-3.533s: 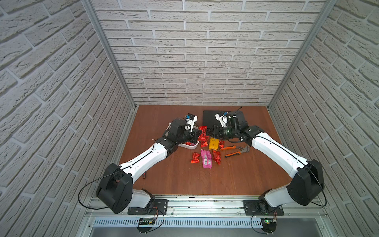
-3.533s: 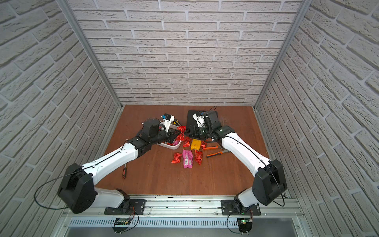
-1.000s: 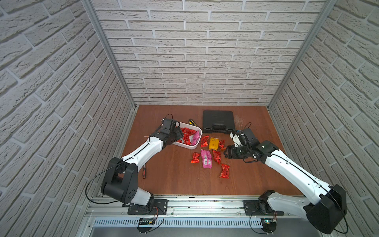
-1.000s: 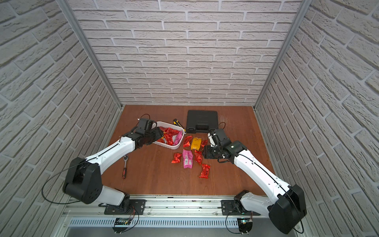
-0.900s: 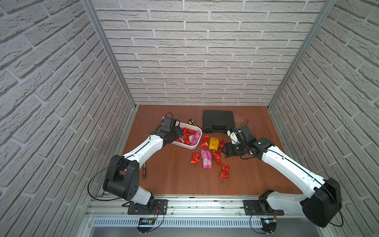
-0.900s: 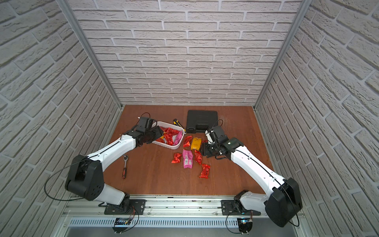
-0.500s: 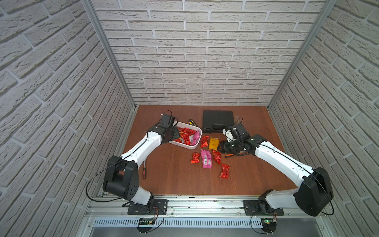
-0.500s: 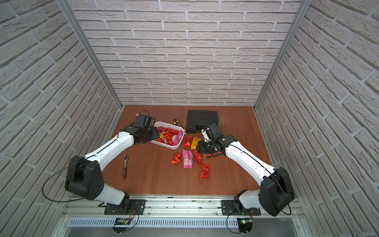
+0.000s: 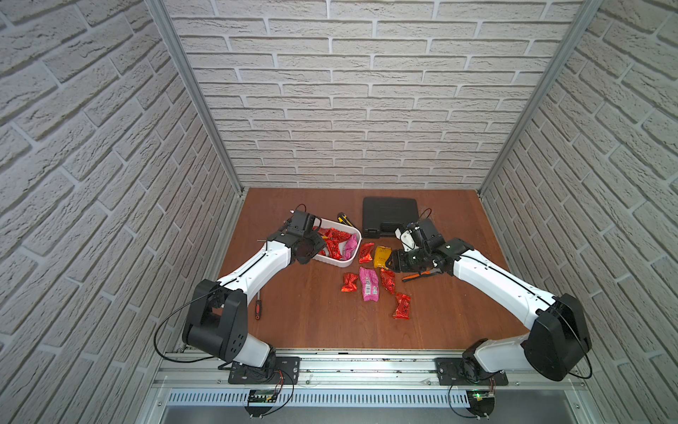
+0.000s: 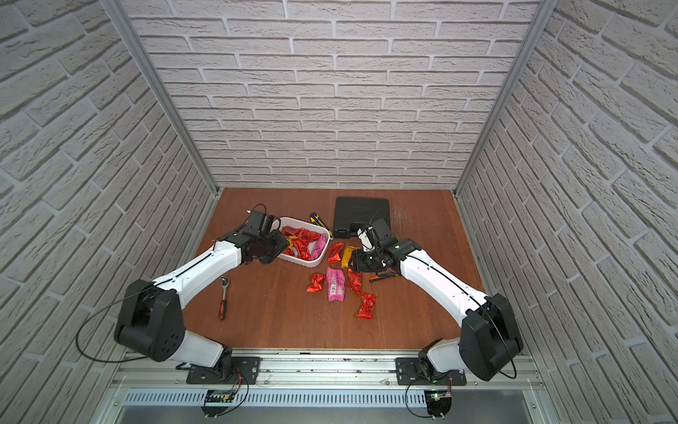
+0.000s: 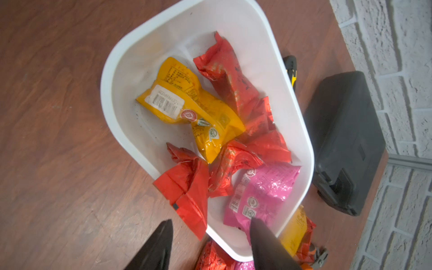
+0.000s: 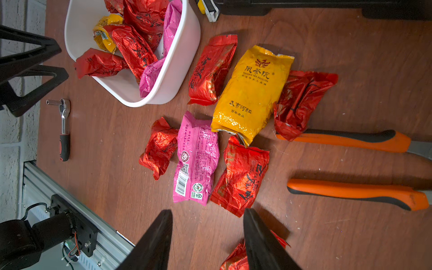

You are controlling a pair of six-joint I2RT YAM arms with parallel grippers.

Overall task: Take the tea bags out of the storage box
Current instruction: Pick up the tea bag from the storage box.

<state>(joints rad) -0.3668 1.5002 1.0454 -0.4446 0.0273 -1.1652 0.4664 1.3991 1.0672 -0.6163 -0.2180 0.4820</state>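
We take the wooden table (image 9: 312, 330) first; the black hard case (image 9: 389, 214) lies at its back, and the storage box (image 9: 339, 261) stands near that case, on the left arm's side; several tea bags (image 11: 187, 109) lie heaped in the box, and seven more are spread on the table between the box and the right arm, so we judge the emptying about half done. The left gripper (image 11: 209, 221) hangs at the box's near end, its fingers parted to a middling gap with nothing clamped between them; the right gripper (image 12: 207, 210) is parted much the same and empty, over the loose sachets beside the orange-handled pliers (image 12: 346, 140). The coming move turns on the left arm, plainly the nearer to the box; a red sachet (image 11: 187, 189) droops over the rim straight ahead of its fingertips, in line with their gap, its long axis running roughly the way the fingers point, so we expect a short advance would straddle its narrow width; a pink sachet (image 11: 259, 194) lies just ahead of one finger and could get caught too. In both top views the left wrist covers that end of the box, so we cannot tell whether the tips touch foil; nor can we count the sachets buried in the heap; one red sachet in the right wrist view is cut off under a finger.
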